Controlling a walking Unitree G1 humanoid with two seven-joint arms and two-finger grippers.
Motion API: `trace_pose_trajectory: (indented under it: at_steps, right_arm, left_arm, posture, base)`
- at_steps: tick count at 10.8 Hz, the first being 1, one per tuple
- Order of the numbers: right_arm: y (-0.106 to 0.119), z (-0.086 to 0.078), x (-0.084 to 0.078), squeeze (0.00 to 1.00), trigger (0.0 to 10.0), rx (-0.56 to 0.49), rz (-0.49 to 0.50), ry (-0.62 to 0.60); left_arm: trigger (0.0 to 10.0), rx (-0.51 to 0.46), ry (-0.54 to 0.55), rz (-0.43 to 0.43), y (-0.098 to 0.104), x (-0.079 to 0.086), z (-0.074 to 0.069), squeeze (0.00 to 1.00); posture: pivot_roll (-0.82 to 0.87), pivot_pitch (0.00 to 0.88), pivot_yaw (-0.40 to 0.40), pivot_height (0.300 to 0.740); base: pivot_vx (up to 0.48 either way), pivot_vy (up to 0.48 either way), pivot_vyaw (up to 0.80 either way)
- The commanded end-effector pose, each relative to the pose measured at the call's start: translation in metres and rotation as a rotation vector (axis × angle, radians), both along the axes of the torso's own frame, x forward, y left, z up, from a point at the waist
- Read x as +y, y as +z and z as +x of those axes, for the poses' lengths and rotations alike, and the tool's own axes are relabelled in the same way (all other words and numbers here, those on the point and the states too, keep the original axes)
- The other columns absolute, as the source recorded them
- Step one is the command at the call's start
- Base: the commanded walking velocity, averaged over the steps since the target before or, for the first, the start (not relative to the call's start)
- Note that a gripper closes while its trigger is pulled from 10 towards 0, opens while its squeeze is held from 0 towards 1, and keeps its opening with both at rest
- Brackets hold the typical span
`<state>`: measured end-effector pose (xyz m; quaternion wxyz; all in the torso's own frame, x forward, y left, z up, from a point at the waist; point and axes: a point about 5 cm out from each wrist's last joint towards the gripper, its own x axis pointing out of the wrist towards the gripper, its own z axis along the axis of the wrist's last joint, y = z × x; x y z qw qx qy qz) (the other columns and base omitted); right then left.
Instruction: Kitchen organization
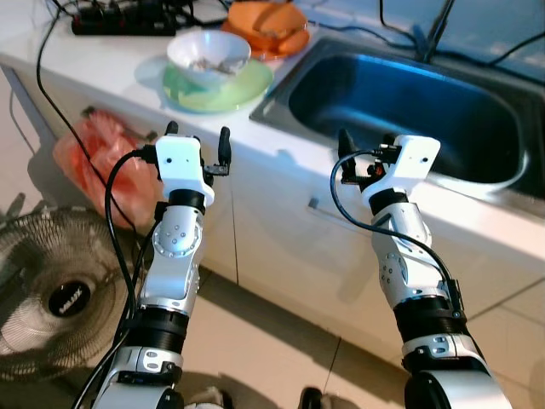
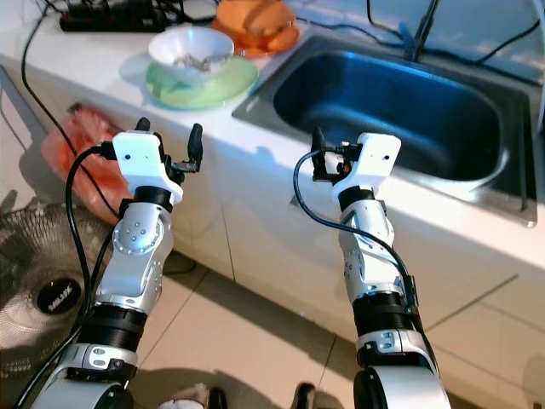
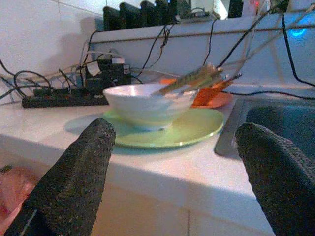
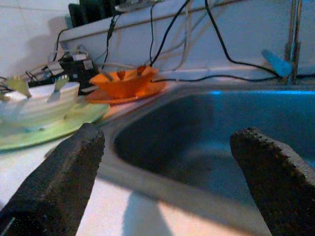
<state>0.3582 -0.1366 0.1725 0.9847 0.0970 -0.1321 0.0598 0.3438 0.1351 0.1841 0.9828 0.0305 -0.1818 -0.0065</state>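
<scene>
Dishes wait on the white counter (image 1: 128,72): a white ceramic bowl (image 1: 208,53) on a pale green plate (image 1: 220,85), an orange dish (image 1: 271,25) behind, the steel sink (image 1: 409,111) rightward. The left gripper (image 1: 197,143) and right gripper (image 1: 362,155) hover spread wide, empty. Approach seems under way; next, reaching the bowl.

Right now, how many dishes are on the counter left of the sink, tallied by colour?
White bowl: 1, sitting on the green plate.
Green plate: 1.
Orange bowl: 1, sitting on the orange plate.
Orange plate: 1.
Total: 4 dishes, stacked in 2 pairs on the counter beside the sink.
</scene>
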Motion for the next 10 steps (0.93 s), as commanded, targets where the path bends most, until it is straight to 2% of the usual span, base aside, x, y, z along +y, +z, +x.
trace_pose_trajectory:
  at_steps: [1,4,6,10]
  right_arm:
    - [0.0019,0.0005,-0.0006,0.0,10.0,-0.005,-0.001,0.001]
    - [0.0027,0.0003,0.0017,0.0,10.0,-0.013,-0.004,0.013]
    - [0.0017,0.0007,0.0026,0.0,10.0,0.0,0.001,0.024]
    - [0.0011,-0.0006,0.004,0.0,10.0,-0.008,-0.003,0.026]
  left_arm:
    - [10.0,-0.01,0.0,0.004,0.0036,-0.0015,-0.0004,0.0]
    - [10.0,-0.007,0.0,0.003,0.0035,-0.0017,0.0,0.0]
    - [10.0,-0.006,0.001,0.003,0.003,-0.0012,-0.0005,0.0]
    - [10.0,-0.004,0.001,0.004,0.0023,-0.0012,-0.0019,0.0]
  posture:
    - [0.07,0.105,-0.03,0.74]
    - [0.07,0.106,-0.032,0.74]
    - [0.07,0.107,-0.033,0.74]
    - [0.07,0.112,-0.034,0.74]
  base:
    - [0.27,0.0,0.0]
    - [0.271,0.0,0.0]
    - [0.27,0.0,-0.49]
    - [0.271,0.0,0.0]
